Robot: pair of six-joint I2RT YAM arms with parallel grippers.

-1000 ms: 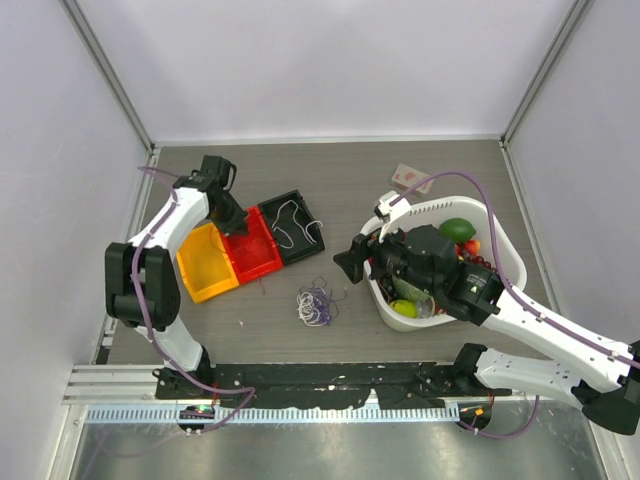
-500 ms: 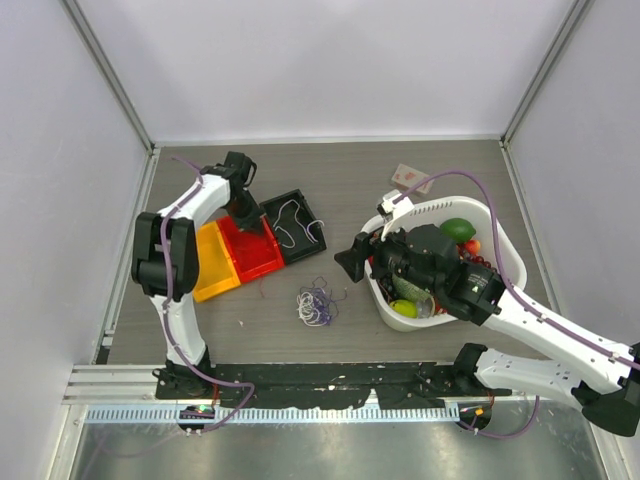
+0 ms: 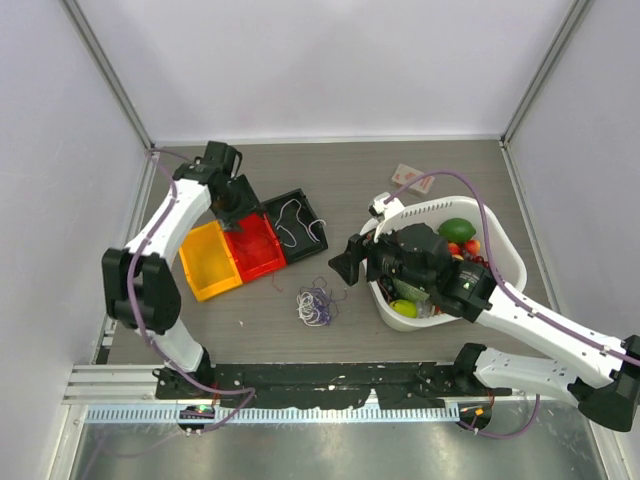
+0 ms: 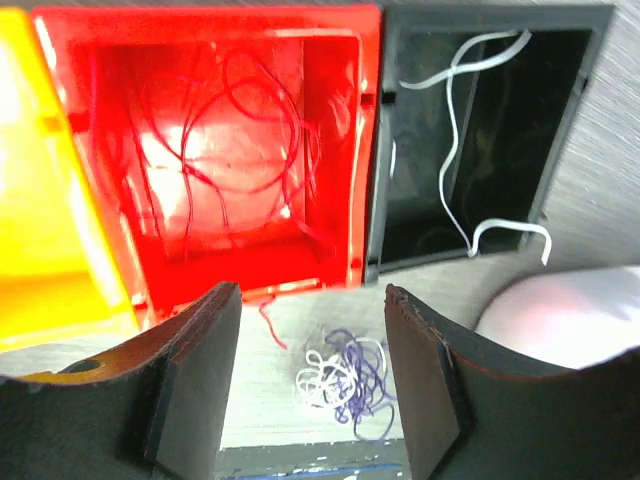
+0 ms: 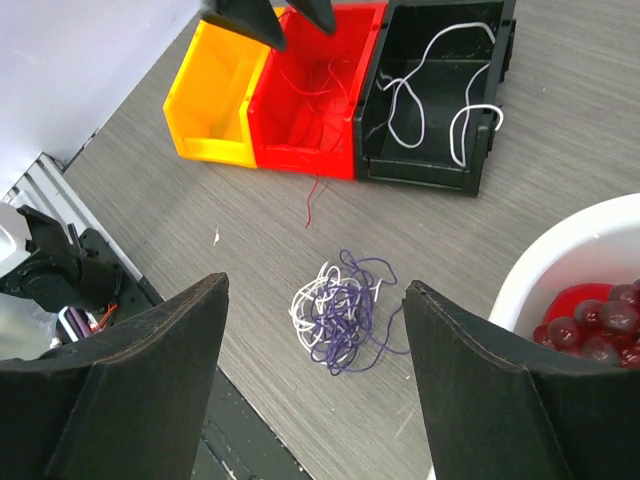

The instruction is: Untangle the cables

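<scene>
- Grey wood-grain table [image 3: 350,180], carrying:
- yellow bin [image 5: 205,140], red bin [image 5: 300,160] and black bin [image 5: 420,172], side by side
- tangle of white and purple cords [image 3: 317,303]
- white basket [image 3: 508,240]
- small packet [image 3: 411,178]

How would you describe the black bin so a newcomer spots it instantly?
On the table's left half sits a row of three bins: yellow bin, red bin, then the black bin at the end nearest the white basket. It is the only dark one, and a white cord loops inside it, where the red bin holds red cord.
</scene>
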